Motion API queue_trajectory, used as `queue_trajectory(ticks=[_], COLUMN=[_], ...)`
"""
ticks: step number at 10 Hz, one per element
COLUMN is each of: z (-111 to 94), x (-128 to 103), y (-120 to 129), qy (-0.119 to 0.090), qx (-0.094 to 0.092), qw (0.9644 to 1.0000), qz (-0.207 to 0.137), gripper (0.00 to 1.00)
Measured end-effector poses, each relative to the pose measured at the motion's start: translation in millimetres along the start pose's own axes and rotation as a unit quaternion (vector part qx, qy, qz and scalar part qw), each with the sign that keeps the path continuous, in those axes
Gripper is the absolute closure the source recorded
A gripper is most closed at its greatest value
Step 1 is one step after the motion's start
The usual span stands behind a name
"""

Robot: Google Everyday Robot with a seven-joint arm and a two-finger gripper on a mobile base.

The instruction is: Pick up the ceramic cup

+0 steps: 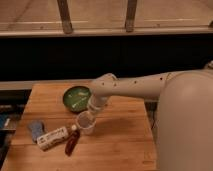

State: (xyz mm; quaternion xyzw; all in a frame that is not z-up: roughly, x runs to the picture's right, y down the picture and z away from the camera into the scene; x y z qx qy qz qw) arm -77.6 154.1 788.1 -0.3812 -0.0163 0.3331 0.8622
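Camera view: pincer point(90, 116) sits at the ceramic cup point(86, 123); its opening cannot be told.

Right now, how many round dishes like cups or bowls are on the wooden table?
2. The green bowl sits at the table's back, left of the arm. The ceramic cup stands in front of it, right under the gripper. None seems hidden.

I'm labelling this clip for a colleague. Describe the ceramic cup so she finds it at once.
On the wooden table, look directly below the arm's gripper, in front of the green bowl. The ceramic cup is the small white round one, narrower and taller than the bowl, right of the dark red bottle.
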Motion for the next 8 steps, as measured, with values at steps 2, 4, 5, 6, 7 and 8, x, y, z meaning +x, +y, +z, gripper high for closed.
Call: queue_trajectory(ticks=[2,4,5,6,7,8], z=[-5,-24,-45,-68,-90,-107], x=[-2,-7,-12,-18,-24,-28], y=[0,-7,-14,-21,-30,-36], qy=[-0.005,-0.029,-0.053,-0.079,-0.106,-0.130], qx=[0.004,0.023,0.043,0.061,0.078,0.090], qw=[1.0000,0.9992,0.9974,0.9947,0.9908,0.9868], qz=[0.002,0.014,0.022,0.026,0.030,0.035], gripper=[1.00,1.00,1.00,1.00,1.00,1.00])
